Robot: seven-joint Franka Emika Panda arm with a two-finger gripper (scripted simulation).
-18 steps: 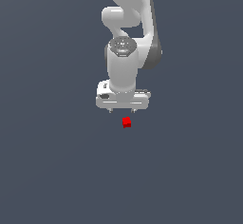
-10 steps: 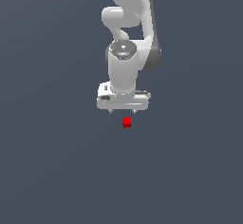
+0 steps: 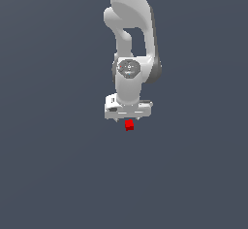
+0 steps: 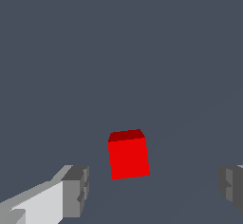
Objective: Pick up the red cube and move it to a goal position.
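Bare grey floor (image 3: 58,165) surrounds the red cube (image 4: 128,156), seemingly unobstructed between the spread pincer (image 4: 152,190) fingers.

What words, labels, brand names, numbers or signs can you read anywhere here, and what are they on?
None. The red cube has plain faces, and the white pincer with its grey fingers carries no marking.
The round cap on the arm's joint shows small marks, too small to read.

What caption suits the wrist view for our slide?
Open gripper with the red cube lying ahead between its fingers, not yet grasped.
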